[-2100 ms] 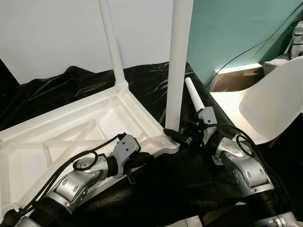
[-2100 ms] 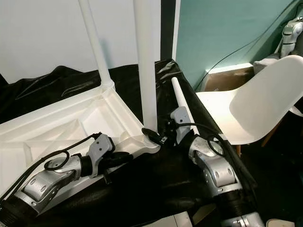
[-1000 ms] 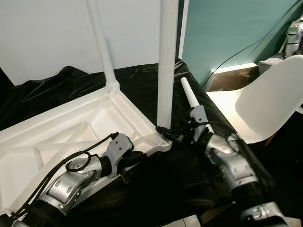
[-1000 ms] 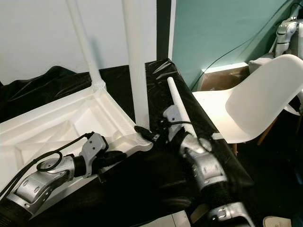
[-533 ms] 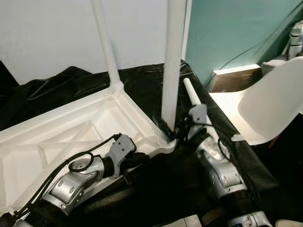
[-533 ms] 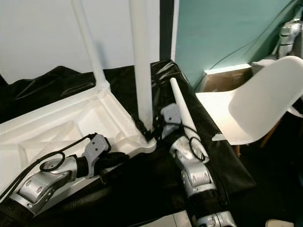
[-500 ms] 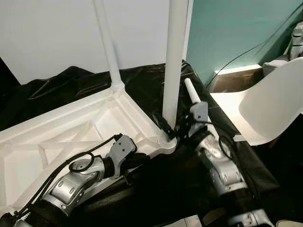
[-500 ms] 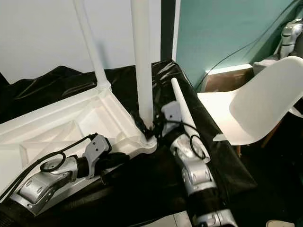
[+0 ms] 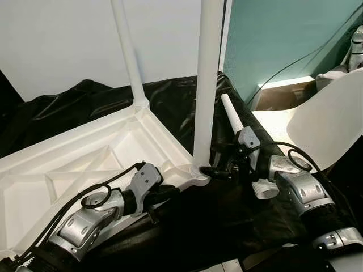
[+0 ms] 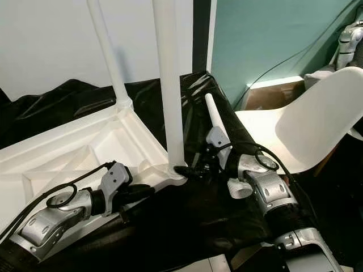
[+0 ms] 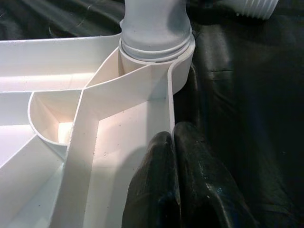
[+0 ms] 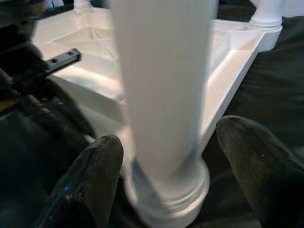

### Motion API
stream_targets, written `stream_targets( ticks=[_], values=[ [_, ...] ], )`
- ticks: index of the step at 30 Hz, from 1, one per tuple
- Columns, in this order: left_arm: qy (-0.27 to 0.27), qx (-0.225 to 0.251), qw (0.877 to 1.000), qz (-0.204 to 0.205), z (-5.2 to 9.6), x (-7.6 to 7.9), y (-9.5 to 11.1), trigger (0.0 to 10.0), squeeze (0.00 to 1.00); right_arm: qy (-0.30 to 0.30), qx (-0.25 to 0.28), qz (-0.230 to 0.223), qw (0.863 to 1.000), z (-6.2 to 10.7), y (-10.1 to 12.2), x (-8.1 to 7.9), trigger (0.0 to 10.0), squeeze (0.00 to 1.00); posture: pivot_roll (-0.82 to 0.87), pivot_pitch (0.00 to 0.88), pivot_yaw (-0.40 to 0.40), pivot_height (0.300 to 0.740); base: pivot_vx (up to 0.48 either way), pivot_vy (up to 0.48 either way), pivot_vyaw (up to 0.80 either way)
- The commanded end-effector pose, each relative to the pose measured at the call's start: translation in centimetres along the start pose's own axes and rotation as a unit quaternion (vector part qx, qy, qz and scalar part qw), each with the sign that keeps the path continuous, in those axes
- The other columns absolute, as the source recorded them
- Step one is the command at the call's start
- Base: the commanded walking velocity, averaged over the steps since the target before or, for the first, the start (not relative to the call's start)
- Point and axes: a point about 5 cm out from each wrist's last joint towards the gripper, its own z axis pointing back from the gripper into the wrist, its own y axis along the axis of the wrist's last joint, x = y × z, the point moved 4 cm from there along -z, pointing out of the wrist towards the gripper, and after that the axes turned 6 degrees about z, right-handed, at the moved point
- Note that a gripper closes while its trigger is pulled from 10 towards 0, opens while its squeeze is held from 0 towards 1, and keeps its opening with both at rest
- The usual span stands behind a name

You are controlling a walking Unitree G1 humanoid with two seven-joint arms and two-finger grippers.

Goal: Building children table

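Observation:
An upturned white table top lies on a black sheet. Two white legs stand upright in its corners: a far leg and a near leg. A third leg lies loose on the sheet behind my right arm. My left gripper is shut on the table top's rim, just short of the near corner socket. At the base of the near leg my right gripper is open, with one finger on each side of it.
A white chair stands close on the right, beside the sheet's edge. Behind it are a teal wall, a brown box and a trailing cable. Part of another robot shows at the top right. Black sheet covers the front.
My right arm has swung its elbow outward to the right while its gripper stays at the near leg's base. The left gripper keeps its hold on the rim.

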Motion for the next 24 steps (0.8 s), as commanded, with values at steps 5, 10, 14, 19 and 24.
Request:
stream_targets(
  ticks=[5,10,14,19,24],
  values=[
    [-0.133,-0.050,0.989,0.036,0.2,3.2,-2.6,0.0,0.00,-0.004,-0.008,0.033,0.999,-0.4,0.1,1.1,10.0,0.00,0.04,0.000,0.014,0.740,0.000,0.000,0.00],
    [-0.132,-0.049,0.989,0.037,0.3,3.3,-2.6,0.0,0.00,0.040,-0.002,0.033,0.999,-1.0,0.3,0.6,7.6,0.00,0.05,0.000,0.013,0.740,0.000,0.000,0.00],
    [-0.132,-0.049,0.989,0.036,0.3,3.2,-2.6,0.0,0.00,0.063,0.004,0.025,0.998,-1.1,0.2,0.2,0.0,0.00,0.05,0.000,0.016,0.740,0.000,0.000,0.00],
    [-0.133,-0.047,0.989,0.034,0.2,3.2,-2.4,0.0,0.00,0.058,0.004,0.016,0.998,-0.8,0.0,1.0,0.0,0.00,0.05,0.000,0.017,0.740,0.000,0.000,0.00],
    [-0.111,-0.042,0.993,0.016,-0.1,2.6,-2.2,0.0,0.00,0.029,0.012,-0.001,1.000,-0.5,-0.1,1.4,0.0,0.00,0.04,0.000,0.017,0.740,0.000,0.000,0.00]
  ],
)
